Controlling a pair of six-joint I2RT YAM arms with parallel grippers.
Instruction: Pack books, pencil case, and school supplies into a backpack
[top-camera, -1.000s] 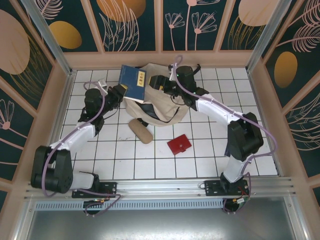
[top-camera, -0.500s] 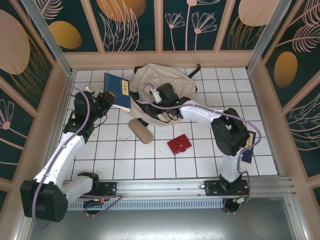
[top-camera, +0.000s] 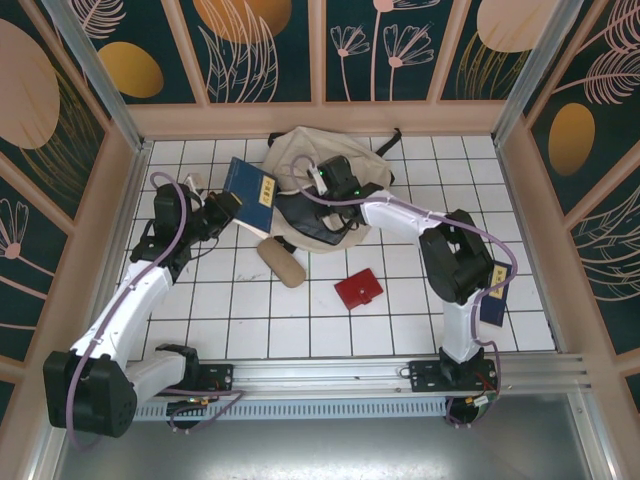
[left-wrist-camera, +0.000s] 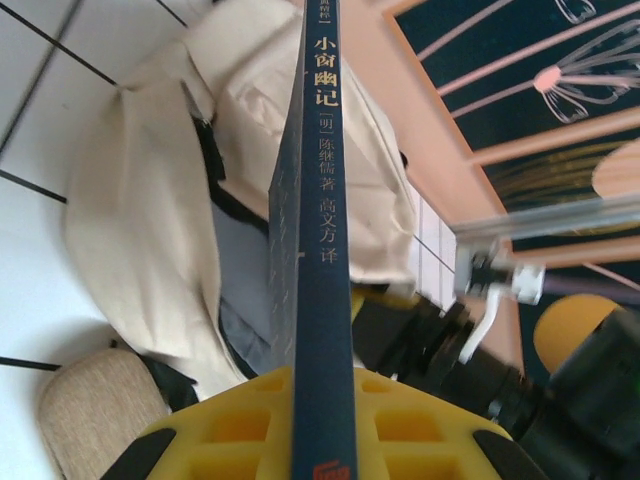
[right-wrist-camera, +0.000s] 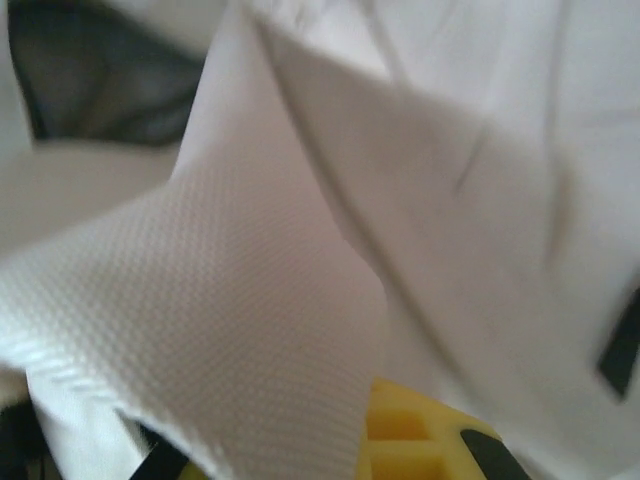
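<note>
The left end effector (left-wrist-camera: 322, 400) is clamped on a navy book (left-wrist-camera: 325, 230). Its spine reads "小窗幽记" and "[明] 陈继儒 著 高文方 译". Just beyond the fingertips lies the backpack (left-wrist-camera: 130, 200), gaping open. The right end effector (right-wrist-camera: 290, 450) pinches a fold of backpack cloth.

Table top (top-camera: 250, 322): white tiles, dark grid lines.
Wall panels (top-camera: 270, 50), from 9 through 12 to 3 o'clock: dark teal, pale plant outlines, orange ovals (framed in light wood).
Metal rail (top-camera: 330, 372), 6 o'clock, near edge.
Grey sheet (top-camera: 320, 450) below it.
</note>
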